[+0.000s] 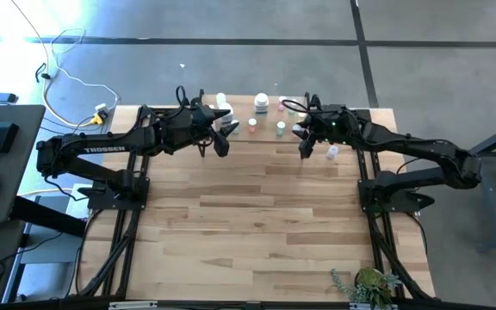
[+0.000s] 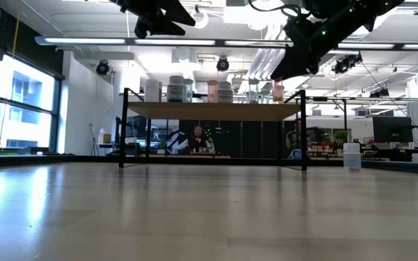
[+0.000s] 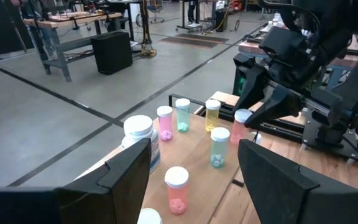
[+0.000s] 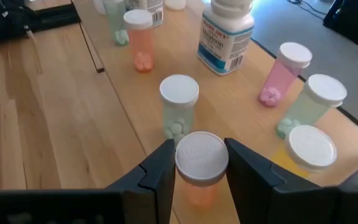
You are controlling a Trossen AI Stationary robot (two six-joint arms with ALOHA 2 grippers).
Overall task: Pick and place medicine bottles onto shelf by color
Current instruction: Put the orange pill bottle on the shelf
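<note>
Worktop (image 1: 257, 207) carries the shelf (image 1: 265, 116) at twelve o'clock, bottles (image 1: 262, 103) standing on it. Right gripper (image 4: 194, 171) clamps an orange vial (image 4: 201, 163) above it; left gripper (image 3: 191, 174) hovers wide, empty.

small potted plant (image 1: 368, 284) at table's (image 1: 257, 215) corner.

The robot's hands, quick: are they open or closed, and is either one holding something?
Left gripper: open, holding nothing, over the shelf.
Right gripper: closed on an orange bottle with a white cap, above the shelf.
</note>
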